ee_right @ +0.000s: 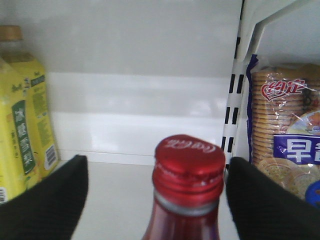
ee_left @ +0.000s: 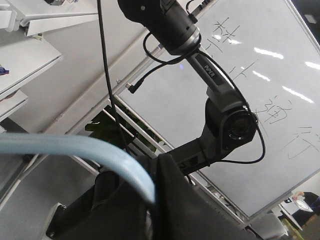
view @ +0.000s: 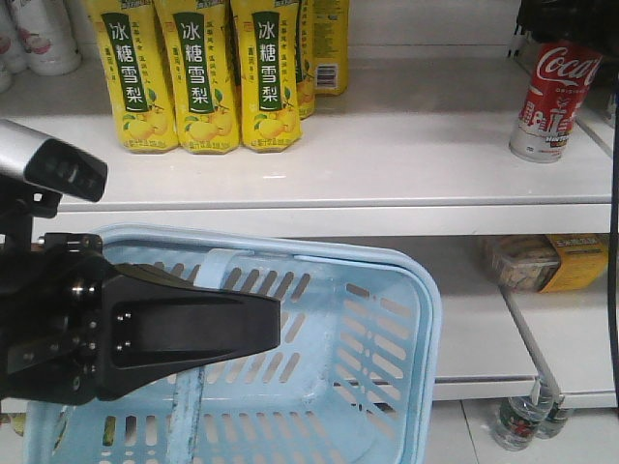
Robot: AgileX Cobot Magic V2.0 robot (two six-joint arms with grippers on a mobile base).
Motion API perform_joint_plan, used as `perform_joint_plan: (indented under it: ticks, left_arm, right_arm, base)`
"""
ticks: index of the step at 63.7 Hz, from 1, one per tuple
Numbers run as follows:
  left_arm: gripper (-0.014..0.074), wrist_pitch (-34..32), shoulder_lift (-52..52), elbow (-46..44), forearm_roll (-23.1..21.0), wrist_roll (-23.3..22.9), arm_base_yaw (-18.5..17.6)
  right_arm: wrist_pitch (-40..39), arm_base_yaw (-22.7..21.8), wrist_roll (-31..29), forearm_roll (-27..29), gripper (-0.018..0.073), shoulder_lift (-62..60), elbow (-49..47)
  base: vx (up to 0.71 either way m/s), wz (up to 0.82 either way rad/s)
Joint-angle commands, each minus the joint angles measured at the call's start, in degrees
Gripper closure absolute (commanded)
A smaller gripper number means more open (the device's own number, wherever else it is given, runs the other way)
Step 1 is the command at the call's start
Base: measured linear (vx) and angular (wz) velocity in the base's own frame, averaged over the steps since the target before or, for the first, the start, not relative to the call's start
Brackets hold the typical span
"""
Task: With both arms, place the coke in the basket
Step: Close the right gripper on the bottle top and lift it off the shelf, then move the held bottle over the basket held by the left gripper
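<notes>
The coke (view: 553,101) stands upright on the white shelf at the far right, its red label facing me. In the right wrist view its red cap (ee_right: 189,167) rises between the two black fingers of my right gripper (ee_right: 155,170). That gripper is open, with a finger on each side of the cap and not pressing it. The pale blue basket (view: 406,319) hangs below the shelf. My left gripper (view: 276,319) is shut on its swing handle (ee_left: 75,147), which passes between the dark fingers (ee_left: 200,200). The right arm shows as a black mass (view: 566,19) above the coke.
Yellow pear-drink bottles (view: 198,77) line the shelf's left half and appear at the left of the right wrist view (ee_right: 22,130). A biscuit pack (ee_right: 285,135) sits to the right of a white slotted shelf upright. A snack package (view: 546,263) lies on the lower shelf, with water bottles (view: 522,420) below.
</notes>
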Motion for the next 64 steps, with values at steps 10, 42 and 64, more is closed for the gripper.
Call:
perform_joint_plan:
  ticks: [10,42,64]
  left_arm:
    - [0.0602,-1.50,-1.26,-1.43,-5.22,0.30,-0.14]
    - [0.0602,-1.50,-1.26,-1.43,-5.22,0.30,-0.14]
    - [0.0602,-1.50,-1.26,-1.43,-5.22,0.30,-0.14]
  right_arm:
    - [-2.11,-0.48,-0.16,-0.21,0.0389,-1.55,-2.95]
    - [23.87,15.25,-7.44,1.49,0.0569,-18.92,-2.95]
    - [31.58,40.20,-10.01,9.90,0.0564,-24.10,-0.27]
  base:
    - [0.00,0.00]
    - [0.00,0.00]
    - [0.00,0.00]
